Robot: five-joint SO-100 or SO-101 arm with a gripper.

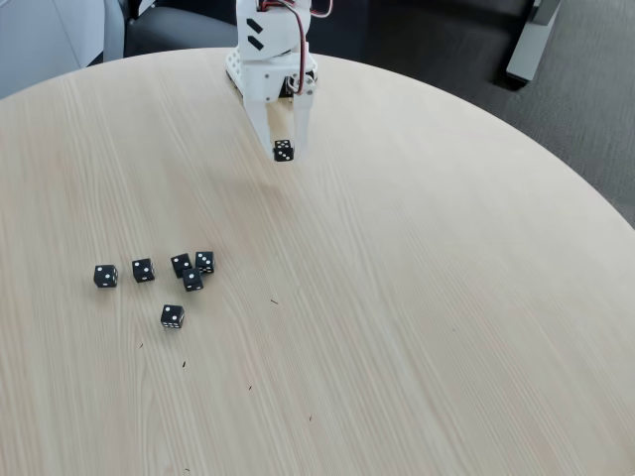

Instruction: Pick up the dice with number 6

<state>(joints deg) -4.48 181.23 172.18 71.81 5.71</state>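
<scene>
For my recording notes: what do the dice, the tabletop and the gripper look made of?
The dice, including the held die, look like glossy black plastic with white pips. The tabletop shows pale wood grain, matte, possibly laminate. The gripper looks like white, likely 3D-printed, plastic.

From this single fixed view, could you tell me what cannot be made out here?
- Held die: its pips are too small to count, and the pincer fingers flank it.
- Six dice on the table, for instance the nearest one: top faces too small to read surely.
- Arm: cut off by the top edge.
</scene>
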